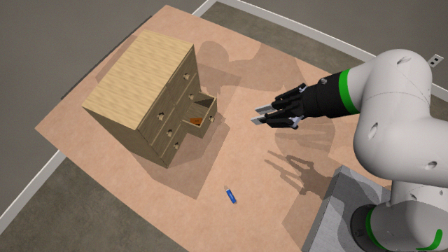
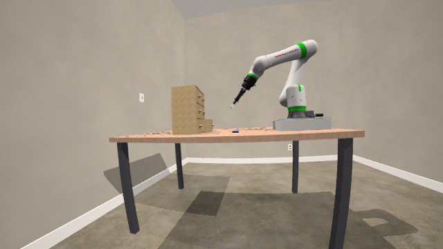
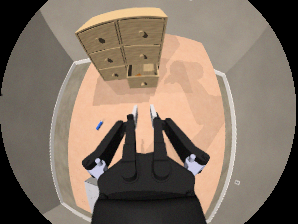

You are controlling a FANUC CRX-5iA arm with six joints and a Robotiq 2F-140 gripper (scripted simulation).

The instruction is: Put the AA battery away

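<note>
The chest stands upright. Its bottom right drawer, as the wrist view shows it, is partly out; this drawer looks level. An orange block-like thing lies in it; no battery shows in its visible part. The other drawers look shut, their insides hidden. The blue AA battery lies on the table, away from the chest. My gripper hangs above the table in front of the open drawer, its fingers slightly apart, open and empty.
The table carries the chest and the arm's grey base block at the opposite side. A wall stands behind the chest. The open drawer's knob sticks out towards my gripper.
</note>
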